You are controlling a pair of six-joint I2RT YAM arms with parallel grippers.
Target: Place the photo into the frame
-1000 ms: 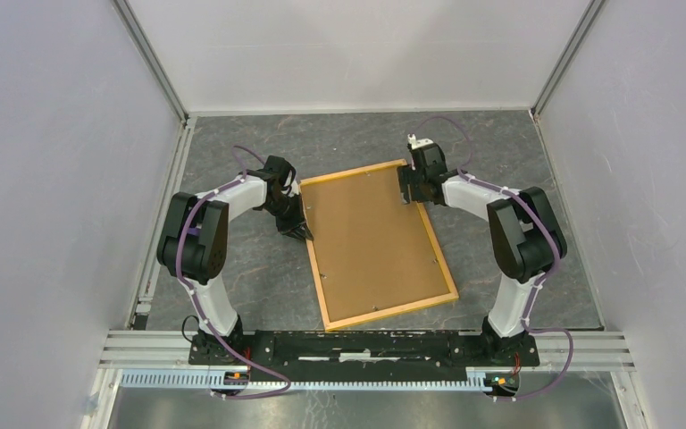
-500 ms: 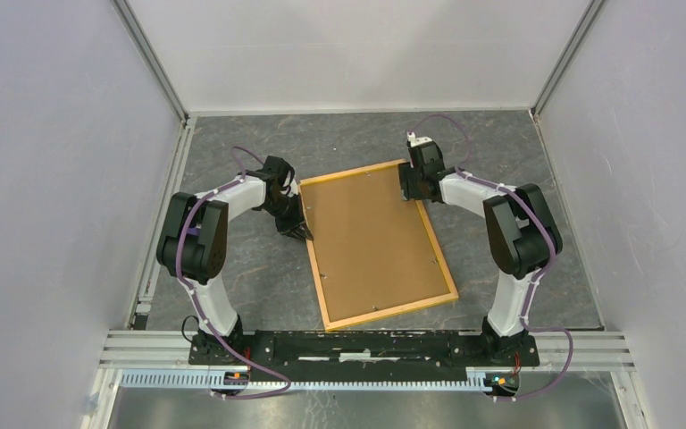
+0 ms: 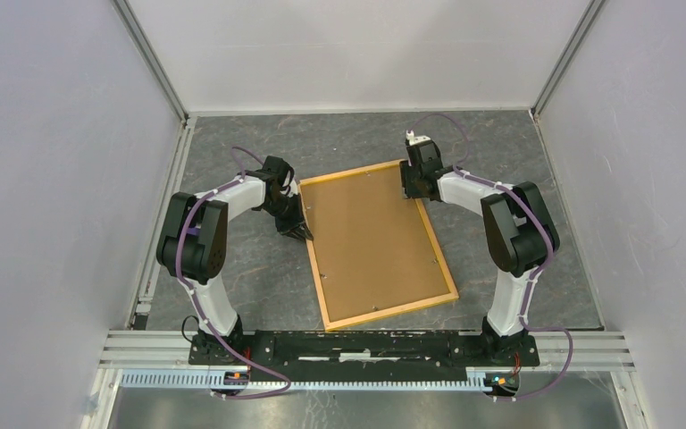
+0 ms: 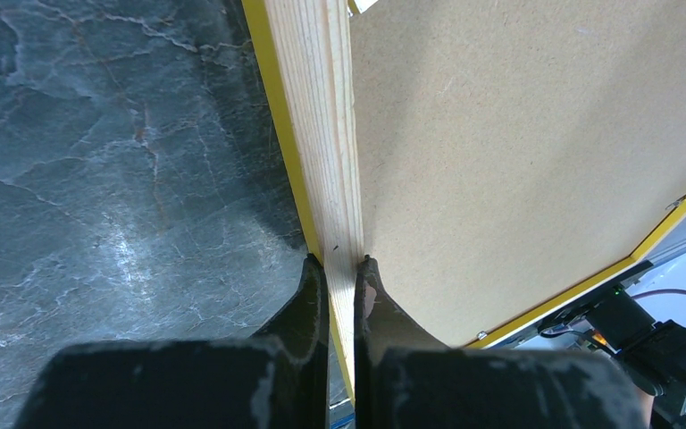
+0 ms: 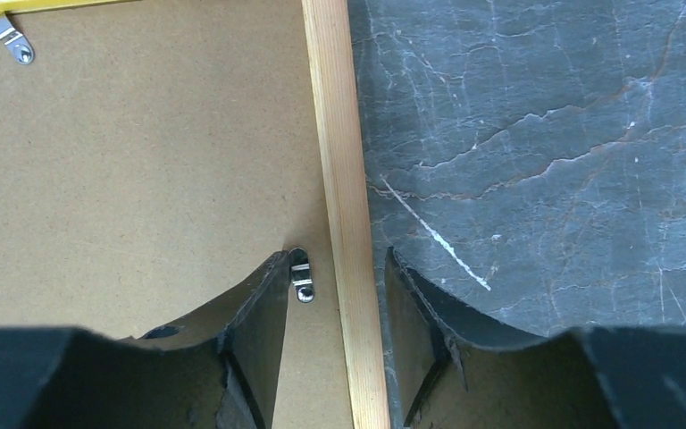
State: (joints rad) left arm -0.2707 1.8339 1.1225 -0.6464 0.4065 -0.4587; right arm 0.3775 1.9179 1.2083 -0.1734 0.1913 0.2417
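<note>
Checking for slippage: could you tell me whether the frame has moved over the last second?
No. The frame keeps its near corners at the same spots above the base rail.

The frame (image 3: pixel 391 309) is pale orange-yellow wood with fine straight grain, and its outer edge is a brighter yellow. The board (image 3: pixel 371 237) inside it is plain matt brown, faintly speckled. The small clips (image 5: pixel 301 279) on the board are shiny silver. The table (image 3: pixel 259 268) is dark grey, marbled with thin whitish and rusty veins. The left gripper (image 4: pixel 342 264) and right gripper (image 5: pixel 335 259) are black. The arms (image 3: pixel 232 190) are white and black, with purple cables (image 3: pixel 439 117).
</note>
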